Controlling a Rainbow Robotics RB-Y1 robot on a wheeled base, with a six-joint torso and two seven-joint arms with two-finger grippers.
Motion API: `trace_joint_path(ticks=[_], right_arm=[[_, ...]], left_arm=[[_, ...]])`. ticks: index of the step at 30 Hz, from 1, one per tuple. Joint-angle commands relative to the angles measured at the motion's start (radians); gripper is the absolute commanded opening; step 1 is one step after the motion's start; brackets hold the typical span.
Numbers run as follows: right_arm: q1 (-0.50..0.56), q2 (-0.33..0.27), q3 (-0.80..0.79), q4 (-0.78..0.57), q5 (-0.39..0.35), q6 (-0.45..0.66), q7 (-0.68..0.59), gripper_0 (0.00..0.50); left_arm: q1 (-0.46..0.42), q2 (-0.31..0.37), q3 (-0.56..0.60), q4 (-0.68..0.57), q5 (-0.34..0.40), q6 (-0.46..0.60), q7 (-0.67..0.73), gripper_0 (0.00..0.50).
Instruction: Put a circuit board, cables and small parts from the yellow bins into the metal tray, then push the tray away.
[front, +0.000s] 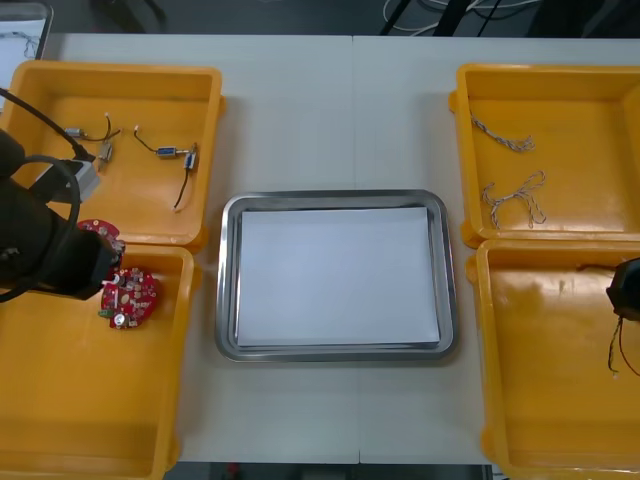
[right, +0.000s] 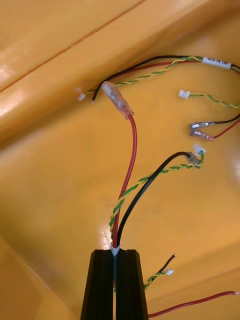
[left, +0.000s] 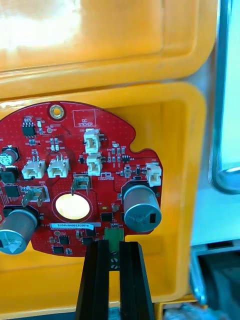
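Near left bin (front: 60, 400), far edge: left gripper (left: 114, 245) pinched narrow on a board (left: 80, 180) rim.
Near right bin (front: 550, 400), right edge: right gripper (right: 115, 252) clamped on cables (right: 131, 165).
Tray (front: 228, 280) at table centre, white inside.
Far left bin (front: 205, 110): further cables, small parts (front: 168, 152).

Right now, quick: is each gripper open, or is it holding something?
Left gripper: closed, holding a red circuit board by its edge.
Right gripper: closed, holding a bunch of cables.
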Motion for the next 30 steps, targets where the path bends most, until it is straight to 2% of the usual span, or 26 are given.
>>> trace_joint_path(ticks=[1, 5, 11, 19, 24, 30], right_arm=[[-0.018, -0.046, -0.053, -0.044, -0.027, 0.023, 0.030, 0.000], [-0.028, -0.049, -0.069, -0.050, -0.041, 0.027, 0.043, 0.000], [-0.061, -0.056, -0.094, -0.067, -0.067, 0.027, 0.058, 0.000], [-0.077, -0.101, -0.109, -0.107, -0.191, 0.027, 0.087, 0.000], [-0.077, -0.147, -0.108, -0.119, -0.269, 0.027, 0.104, 0.000], [-0.077, -0.219, -0.091, -0.133, -0.355, 0.027, 0.124, 0.000]], left_arm=[[-0.131, -0.037, -0.103, -0.032, 0.000, 0.018, 0.066, 0.000], [-0.224, -0.077, -0.212, -0.032, -0.041, 0.024, 0.178, 0.000], [-0.304, -0.165, -0.326, -0.032, -0.115, 0.029, 0.320, 0.000], [-0.373, -0.261, -0.470, -0.027, -0.219, 0.029, 0.458, 0.000], [-0.388, -0.326, -0.579, -0.012, -0.307, 0.015, 0.526, 0.000], [-0.401, -0.389, -0.700, 0.052, -0.397, -0.049, 0.576, 0.000]])
